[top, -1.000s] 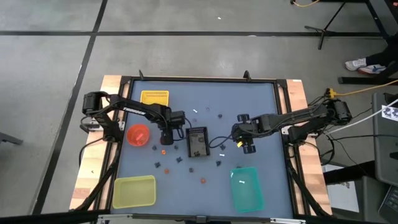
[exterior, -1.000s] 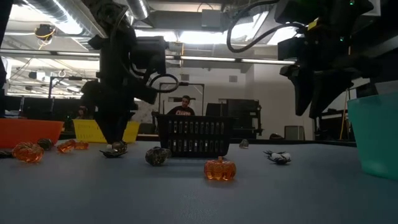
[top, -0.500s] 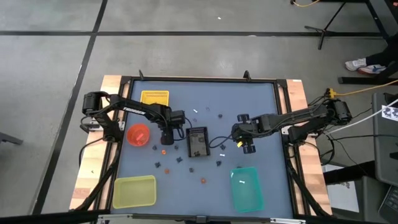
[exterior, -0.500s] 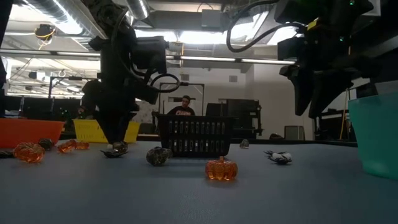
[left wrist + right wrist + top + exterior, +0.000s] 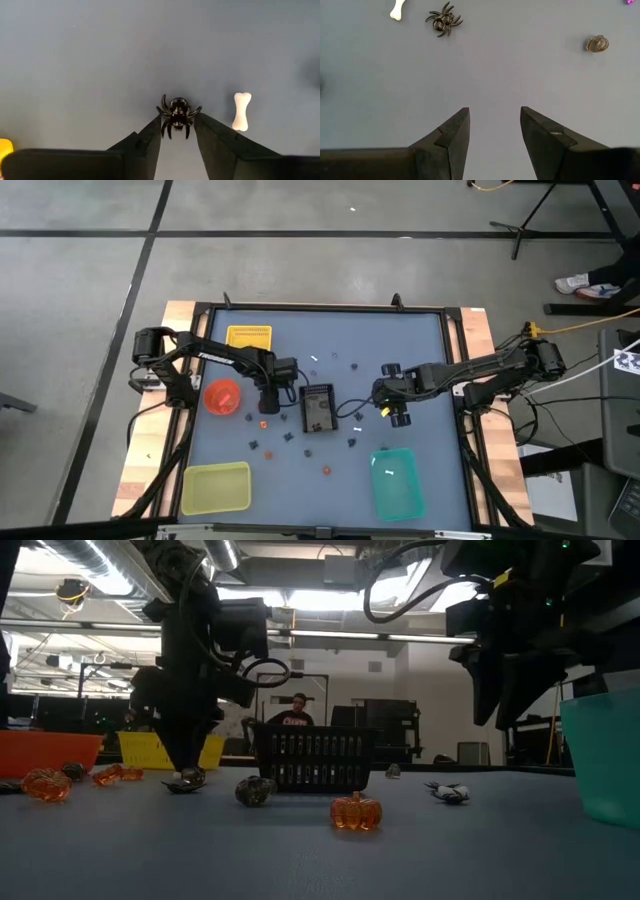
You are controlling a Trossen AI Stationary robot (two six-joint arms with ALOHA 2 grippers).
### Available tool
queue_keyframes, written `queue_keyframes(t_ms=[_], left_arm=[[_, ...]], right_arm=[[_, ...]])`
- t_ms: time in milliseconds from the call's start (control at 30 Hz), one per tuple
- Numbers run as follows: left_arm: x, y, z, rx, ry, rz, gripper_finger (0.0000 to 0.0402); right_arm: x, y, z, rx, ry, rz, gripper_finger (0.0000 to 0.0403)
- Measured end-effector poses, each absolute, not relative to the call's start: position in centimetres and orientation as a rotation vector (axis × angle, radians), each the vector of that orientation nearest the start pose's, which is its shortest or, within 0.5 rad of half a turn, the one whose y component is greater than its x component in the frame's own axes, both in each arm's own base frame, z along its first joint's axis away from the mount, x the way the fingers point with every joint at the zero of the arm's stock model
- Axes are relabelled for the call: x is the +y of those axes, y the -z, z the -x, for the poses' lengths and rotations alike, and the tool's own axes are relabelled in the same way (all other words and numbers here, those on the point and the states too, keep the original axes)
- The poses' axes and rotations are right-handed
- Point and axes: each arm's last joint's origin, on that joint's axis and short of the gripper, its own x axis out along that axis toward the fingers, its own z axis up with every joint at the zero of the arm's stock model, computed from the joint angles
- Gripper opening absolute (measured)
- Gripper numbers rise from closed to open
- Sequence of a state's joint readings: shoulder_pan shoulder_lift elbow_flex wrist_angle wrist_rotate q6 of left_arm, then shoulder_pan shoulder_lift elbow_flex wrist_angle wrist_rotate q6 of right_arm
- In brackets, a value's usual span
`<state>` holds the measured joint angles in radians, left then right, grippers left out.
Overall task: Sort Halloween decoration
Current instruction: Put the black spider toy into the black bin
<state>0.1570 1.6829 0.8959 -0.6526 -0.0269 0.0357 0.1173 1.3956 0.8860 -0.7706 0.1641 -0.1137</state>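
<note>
Tiny Halloween trinkets lie scattered on the grey table: a black spider, a white bone beside it, an orange pumpkin, and a second spider under the right wrist. My left gripper points straight down at the table left of the black tray, its fingers closed in on the first spider. My right gripper hangs open above bare table right of the tray, with nothing between its fingers. My left gripper has the black spider between its two fingertips, which meet the spider's outer legs on either side. The fingers come from above, pointing down. The spider lies flat on the table, only at the fingers' free ends.
An orange bowl and a yellow container stand at the far left, a yellow-green tray near left, a teal bin near right. More trinkets lie in front of the black tray. A person sits in the room beyond.
</note>
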Motion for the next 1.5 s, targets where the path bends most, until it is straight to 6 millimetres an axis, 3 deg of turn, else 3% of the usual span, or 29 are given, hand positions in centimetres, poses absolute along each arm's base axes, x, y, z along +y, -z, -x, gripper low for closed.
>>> queue_keyframes(t_ms=[433, 1100, 1500], left_arm=[[4.4, -13.9, -27.4, 1.441, -0.127, 0.065, 0.0086], [4.4, -13.9, -27.4, 1.439, -0.152, 0.088, 0.0084], [4.9, -16.0, -29.2, 1.364, -0.165, 0.08, 0.0083]], right_arm=[[2.4, -20.4, -24.4, 1.271, -0.032, 0.278, 0.0175], [2.4, -20.4, -24.4, 1.271, -0.033, 0.278, 0.0175], [2.4, -20.4, -24.4, 1.267, -0.032, 0.278, 0.0175]])
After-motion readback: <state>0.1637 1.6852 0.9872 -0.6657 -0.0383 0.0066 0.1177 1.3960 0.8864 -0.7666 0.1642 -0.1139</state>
